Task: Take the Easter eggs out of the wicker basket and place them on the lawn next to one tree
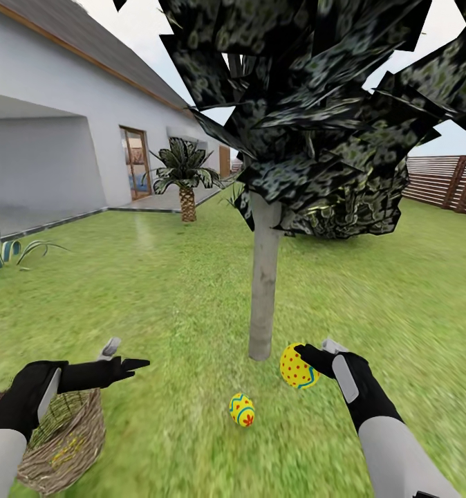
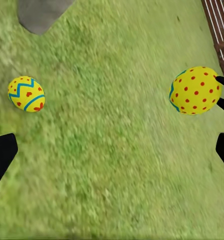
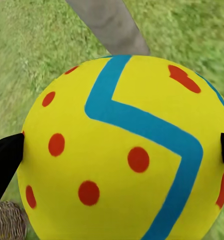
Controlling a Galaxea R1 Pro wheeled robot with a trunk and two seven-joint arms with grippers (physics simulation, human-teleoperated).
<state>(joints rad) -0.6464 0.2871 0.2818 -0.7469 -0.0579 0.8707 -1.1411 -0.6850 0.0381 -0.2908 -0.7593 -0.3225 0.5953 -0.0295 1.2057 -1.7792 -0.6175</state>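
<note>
R end effector (image 1: 314,364) was clamped on one Easter egg (image 1: 296,366), held above the lawn (image 1: 157,290) w/ fingers (image 3: 4,157) pressing its two sides in the R wrist view; blue zigzag band faced that camera. In the head view the held egg sat at approx 4 o'clock from the base of the tree (image 1: 264,290), near the pale grey trunk but not touching it.

A second egg (image 1: 241,409) lay on the grass at approx 6 o'clock from the trunk, and approx 8 o'clock from the held egg, a little apart. Its long axis looked roughly upright, slightly tilted.

Key relation for the coming move, as I judged it: drop spot was straight below the R end effector, just beside the trunk, so the R arm was clearly the nearer one; a short descent and release should do.

L end effector (image 1: 122,360) hung wide and empty, above the wicker basket (image 1: 67,443) at the lower L of the head view, well apart from the tree. Basket contents: something yellowish among the weave, maybe the third egg, couldn't tell for sure.

Risk: egg could roll on release.
</note>
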